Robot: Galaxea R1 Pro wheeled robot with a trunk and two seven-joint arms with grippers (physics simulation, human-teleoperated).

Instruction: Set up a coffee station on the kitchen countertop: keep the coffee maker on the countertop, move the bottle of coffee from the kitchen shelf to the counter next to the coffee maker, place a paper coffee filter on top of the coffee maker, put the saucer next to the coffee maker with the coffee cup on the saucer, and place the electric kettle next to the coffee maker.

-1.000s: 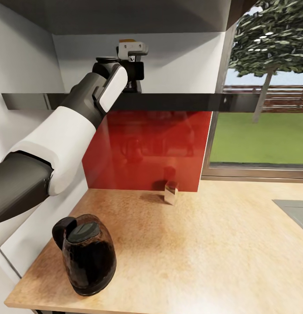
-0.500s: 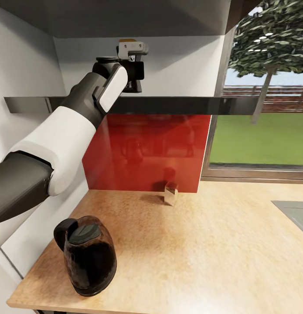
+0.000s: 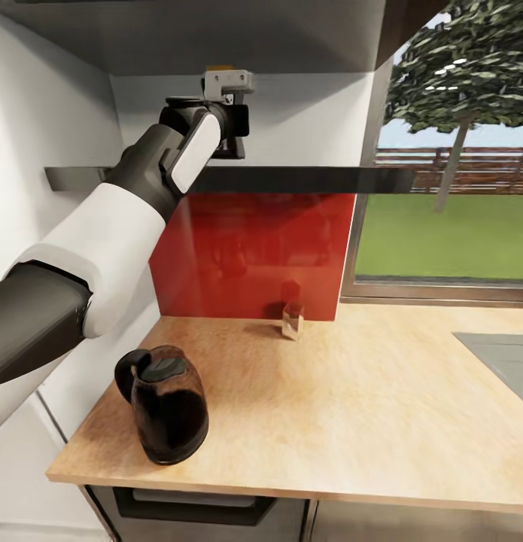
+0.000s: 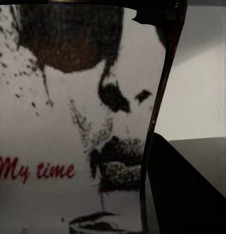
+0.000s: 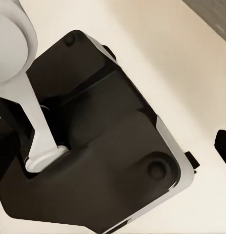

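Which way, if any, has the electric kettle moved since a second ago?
No. The electric kettle keeps its spot by the left front corner of the kitchen countertop; the whole view shifted: camera motion.

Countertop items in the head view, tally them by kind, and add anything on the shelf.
Electric kettle: 1
Small shiny container by the red backsplash: 1
Bottle of coffee at the kitchen shelf, at the left gripper: 1
Total: 3

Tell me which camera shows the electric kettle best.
The head view: the electric kettle stands whole and unobstructed near the front left corner of the kitchen countertop. The left wrist view has a printed label up close, and the right wrist view the robot's dark base.
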